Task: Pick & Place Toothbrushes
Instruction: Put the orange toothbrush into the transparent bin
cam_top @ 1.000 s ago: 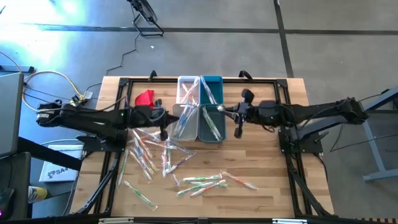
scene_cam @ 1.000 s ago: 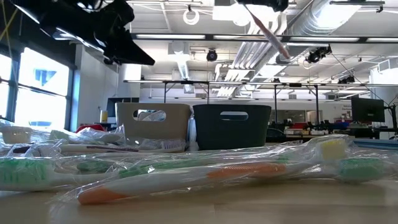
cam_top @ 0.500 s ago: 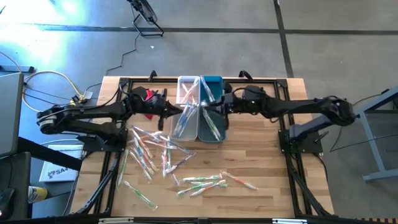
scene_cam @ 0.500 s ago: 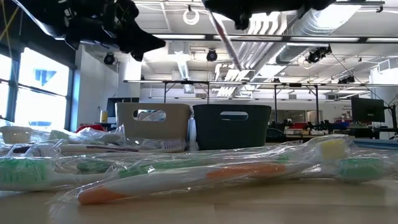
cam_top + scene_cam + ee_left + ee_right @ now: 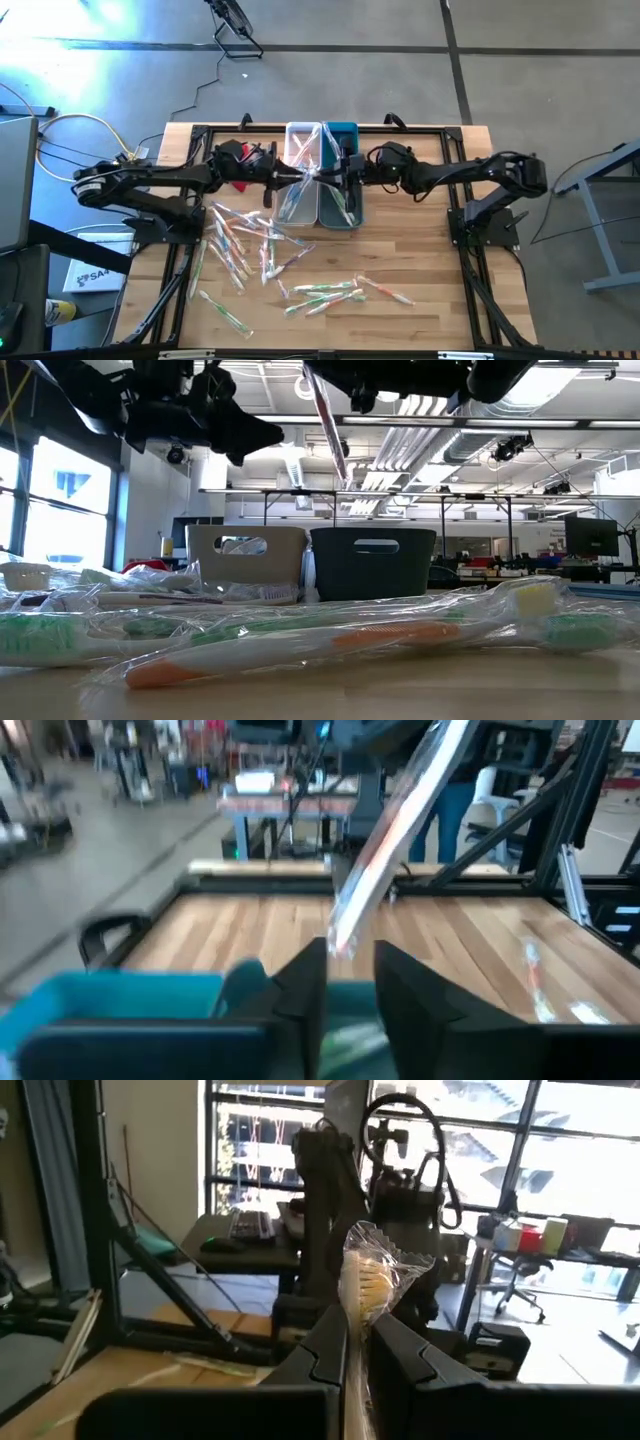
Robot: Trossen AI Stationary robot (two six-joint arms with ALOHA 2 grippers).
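Wooden planking of the table [image 5: 420, 260] carries a loose scatter of wrapped toothbrushes [image 5: 250, 245] on its near half, and at the far side a white bin [image 5: 289, 135] and a teal bin [image 5: 352, 128] stand touching, each already holding a few brushes. One wrapped toothbrush [image 5: 365, 1285] is up in the air above these bins, close to their shared wall, and hangs tilted rather than upright in the low view. The right gripper [image 5: 358, 1330] is clamped on it, fingers pressed to the wrapper from both sides with the bristled head standing clear beyond the tips. The left gripper [image 5: 350, 960] faces it from the other side, just beside the brush's free end; its fingers stand a little apart with nothing between them. The step in hand looks like the passing of this brush to the left gripper. Next the left gripper would need to close on the brush and the right one let go, though I cannot tell which bin it sits above. Left's fingers are near enough that the dangling wrapper could snag on them.
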